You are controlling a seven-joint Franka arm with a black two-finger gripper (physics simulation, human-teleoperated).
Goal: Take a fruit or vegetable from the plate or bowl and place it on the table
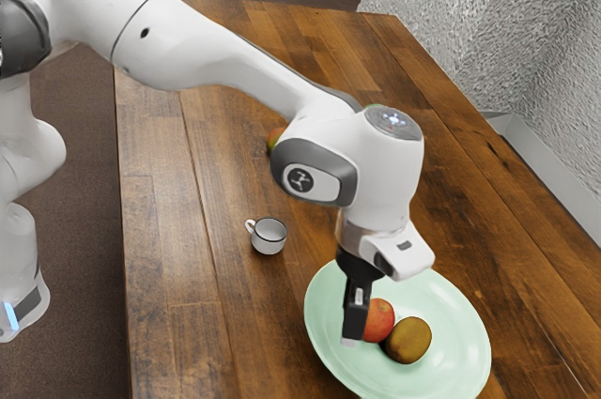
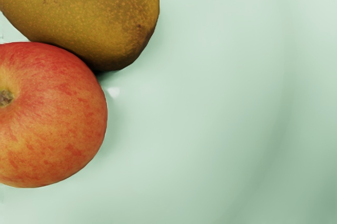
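"Starting with the gripper (image 1: 350,341). See it in the exterior view, pointing down, low over the plate (image 1: 462,326)."

"Open or closed?"

"Cannot tell. Seen edge-on. Cannot judge any gap."

"Holding anything?"

"Cannot tell that either. Note the apple (image 1: 379,321) right beside it, partly covered by its dark lower end. Cannot make out contact."

"And for fruit to pick?"

"Count two on the plate. Record the apple as red over yellow-orange. In the wrist view, make out its stem hollow and fine streaks. Next to it, find a brown-green fruit (image 1: 409,340), oval, lying on its side, speckled all over. Looks to be touching the apple, or very nearly."

"Log the plate too."

"Describe as pale green, round, shallow, glossy. Find both fruits on its inner part, with bare surface around them. Place it on the wooden table (image 1: 155,277)."

"Farther out?"

"Spot a small white cup (image 1: 269,237) with a dark rim, standing upright on the table, near the plate. Handle turned toward the exterior view's left. Beyond, glimpse a reddish-yellow fruit (image 1: 273,141) on the table, partly hidden behind the white arm (image 1: 192,42)."

"And past the table?"

"Note brown floor (image 1: 80,333) at the exterior view's left, rough grey wall (image 1: 460,19) at its upper right."
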